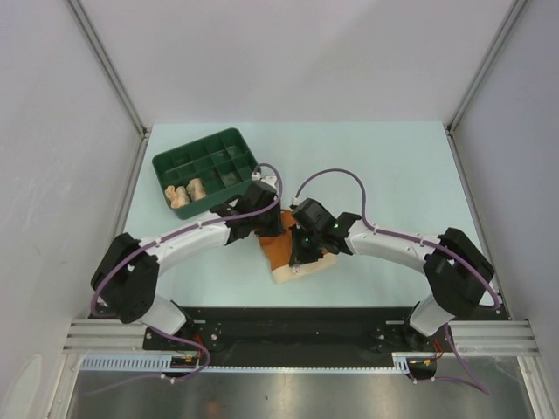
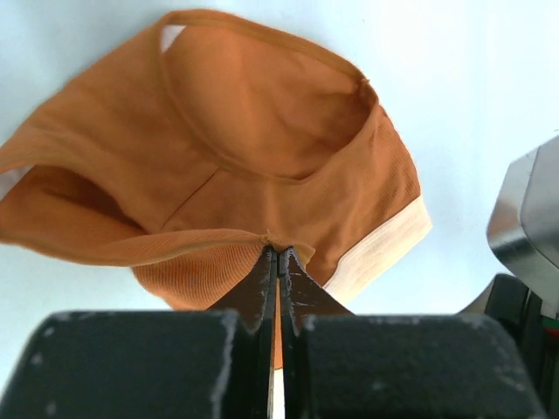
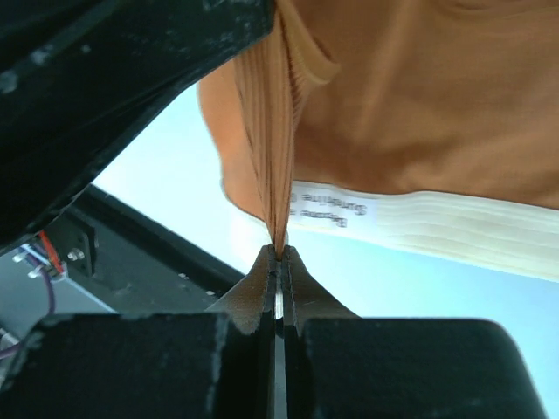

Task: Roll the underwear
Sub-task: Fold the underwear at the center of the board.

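Green tray (image 1: 194,145) has two pale rolls (image 1: 179,196) in its front-left compartments (can't tell which is which). The rust-orange underwear (image 2: 262,131) is mid-table, with the left gripper (image 2: 278,255) and right gripper (image 3: 279,253) both pinched tight on its fabric. From above, the arms hide most of it.

Dark green compartment tray (image 1: 199,145) far left, pale table (image 1: 393,175), black base plate (image 1: 297,321) along near edge
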Robot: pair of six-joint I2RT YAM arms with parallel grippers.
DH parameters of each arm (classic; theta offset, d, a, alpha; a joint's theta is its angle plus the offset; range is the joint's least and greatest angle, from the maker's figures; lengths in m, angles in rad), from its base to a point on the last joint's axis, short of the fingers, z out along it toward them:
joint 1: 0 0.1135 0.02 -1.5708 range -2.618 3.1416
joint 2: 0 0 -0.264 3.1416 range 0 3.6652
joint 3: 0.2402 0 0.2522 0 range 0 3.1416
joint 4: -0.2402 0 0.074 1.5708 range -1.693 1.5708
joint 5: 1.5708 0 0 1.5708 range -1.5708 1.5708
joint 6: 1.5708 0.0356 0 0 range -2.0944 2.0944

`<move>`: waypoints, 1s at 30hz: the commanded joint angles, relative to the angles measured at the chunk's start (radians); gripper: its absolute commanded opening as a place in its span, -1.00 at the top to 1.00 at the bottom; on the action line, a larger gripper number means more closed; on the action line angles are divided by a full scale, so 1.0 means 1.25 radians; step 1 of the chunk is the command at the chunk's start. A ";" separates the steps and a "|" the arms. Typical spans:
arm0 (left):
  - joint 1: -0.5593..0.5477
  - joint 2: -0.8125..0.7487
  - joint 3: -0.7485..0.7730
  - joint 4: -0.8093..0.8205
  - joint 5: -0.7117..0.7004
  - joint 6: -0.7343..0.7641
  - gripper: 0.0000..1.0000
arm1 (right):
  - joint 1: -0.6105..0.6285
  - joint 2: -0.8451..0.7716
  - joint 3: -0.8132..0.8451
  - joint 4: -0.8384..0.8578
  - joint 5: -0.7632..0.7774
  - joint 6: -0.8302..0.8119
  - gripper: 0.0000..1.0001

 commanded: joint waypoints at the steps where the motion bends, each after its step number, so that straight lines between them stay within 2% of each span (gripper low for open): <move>1: -0.026 0.067 0.096 -0.004 -0.012 0.037 1.00 | -0.032 -0.039 -0.018 -0.045 -0.007 -0.030 1.00; 9: -0.058 0.153 0.208 -0.047 -0.008 0.056 1.00 | -0.082 -0.084 -0.037 -0.077 0.002 -0.049 1.00; 30: -0.098 0.277 0.318 -0.041 -0.023 0.058 1.00 | -0.191 -0.097 -0.087 -0.089 0.040 -0.104 1.00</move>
